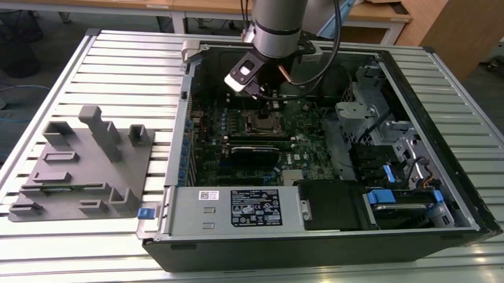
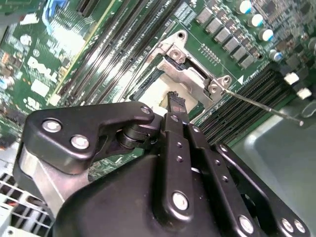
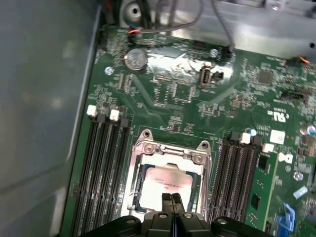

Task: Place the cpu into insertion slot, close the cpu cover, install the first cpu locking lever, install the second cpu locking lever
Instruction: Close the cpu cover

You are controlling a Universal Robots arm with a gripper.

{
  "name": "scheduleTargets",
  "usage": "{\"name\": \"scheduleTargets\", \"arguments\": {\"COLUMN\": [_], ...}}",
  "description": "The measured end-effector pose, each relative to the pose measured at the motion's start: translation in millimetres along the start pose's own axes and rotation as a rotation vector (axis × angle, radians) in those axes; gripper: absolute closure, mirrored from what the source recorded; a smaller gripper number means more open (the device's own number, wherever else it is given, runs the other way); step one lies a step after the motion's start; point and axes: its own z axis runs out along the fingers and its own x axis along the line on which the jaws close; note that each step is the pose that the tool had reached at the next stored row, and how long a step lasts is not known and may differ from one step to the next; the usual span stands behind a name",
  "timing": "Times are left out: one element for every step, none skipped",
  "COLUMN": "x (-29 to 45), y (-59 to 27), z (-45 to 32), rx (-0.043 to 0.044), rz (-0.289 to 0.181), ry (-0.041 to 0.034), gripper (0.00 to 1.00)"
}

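Black case (image 1: 315, 247) on your tabletop (image 1: 118, 59) holds the green motherboard (image 3: 182, 89); near its middle your hand (image 3: 173, 198), fingers together, sits at the edge of the cpu cover (image 3: 170, 150), which lies over the cpu (image 3: 165, 181). One locking lever (image 2: 261, 105) juts free: push it off-line and it could slip the hook and scrape the board

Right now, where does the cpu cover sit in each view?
Exterior view: cpu cover in the middle of the motherboard, under the fingers.
Second wrist view: silvery frame just beyond the fingers.
First wrist view: frame over the cpu, between memory slots.
Shared landmark: the fingers, tips at the cover's edge.
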Motion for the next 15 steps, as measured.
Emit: {"name": "scheduleTargets", "arguments": {"x": [0.0,0.0,0.0,0.0,0.0,0.0,0.0,0.0,0.0,0.0,0.0,0.0,0.0,0.0,0.0], "y": [0.0,0.0,0.0,0.0,0.0,0.0,0.0,0.0,0.0,0.0,0.0,0.0,0.0,0.0,0.0], "z": [0.1,0.2,0.4,0.5,0.6,0.7,0.9,1.0,1.1,1.2,1.3,1.4,1.5,1.6,1.7], "rx": [-0.0001,-0.0002,-0.0002,-0.0003,-0.0005,-0.0005,-0.0006,-0.0007,-0.0007,-0.0008,-0.0009,-0.0011,-0.0011,-0.0012,-0.0013], "rz": [-0.017,-0.035,-0.052,-0.07,-0.087,-0.103,-0.119,-0.137,-0.153,-0.168,-0.184,-0.2,-0.216,-0.234,-0.252], "ry": [0.0001,0.0002,0.0003,0.0005,0.0006,0.0007,0.0008,0.0009,0.001,0.0011,0.0012,0.0014,0.0015,0.0016,0.0017], "gripper": [0.89,0.89,0.89,0.89,0.89,0.89,0.89,0.89,0.89,0.89,0.89,0.89,0.89,0.89,0.89]}}
